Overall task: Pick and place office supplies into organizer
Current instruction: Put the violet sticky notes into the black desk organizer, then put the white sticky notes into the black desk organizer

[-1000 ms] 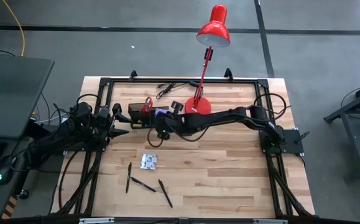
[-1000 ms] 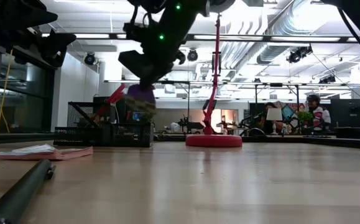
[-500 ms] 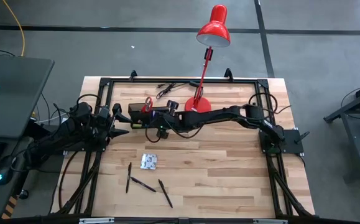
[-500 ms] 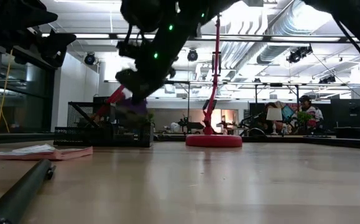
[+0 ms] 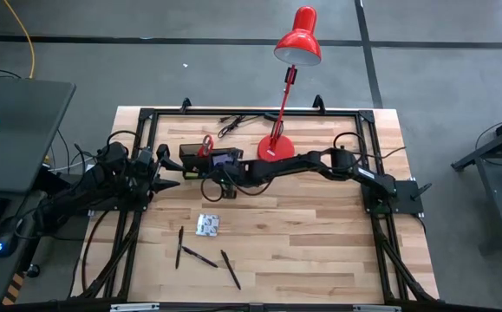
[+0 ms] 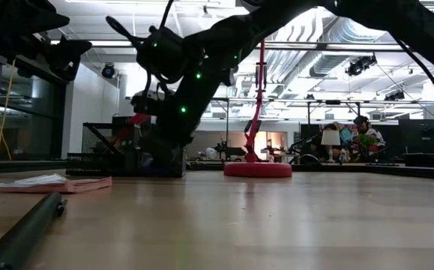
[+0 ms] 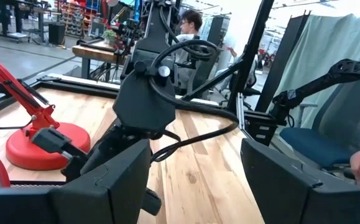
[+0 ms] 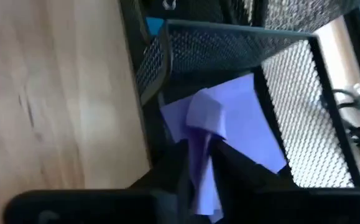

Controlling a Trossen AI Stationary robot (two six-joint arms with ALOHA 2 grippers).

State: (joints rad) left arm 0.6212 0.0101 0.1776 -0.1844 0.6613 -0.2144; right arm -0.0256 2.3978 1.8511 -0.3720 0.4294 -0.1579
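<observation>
Purple pad going into the organizer's mesh tray.

The purple pad (image 8: 229, 124) sits inside the black mesh organizer (image 5: 205, 161), its edge being released by the right gripper (image 8: 198, 163) fingers, which reach over the caddy. Red-handled scissors (image 5: 205, 144) stand in the cup section. The patterned packet (image 5: 207, 225) and pens (image 5: 200, 256) lie on the table (image 5: 320, 243). The left gripper (image 5: 166, 173) waits just beside the organizer, fingers apart.

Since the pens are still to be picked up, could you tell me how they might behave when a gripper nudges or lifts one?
The thin black pens lie flat on the bare wooden table, so a nudge would probably roll or slide them. They look slim and straight, so likely stiff and light, yet hard to pinch squarely.
</observation>
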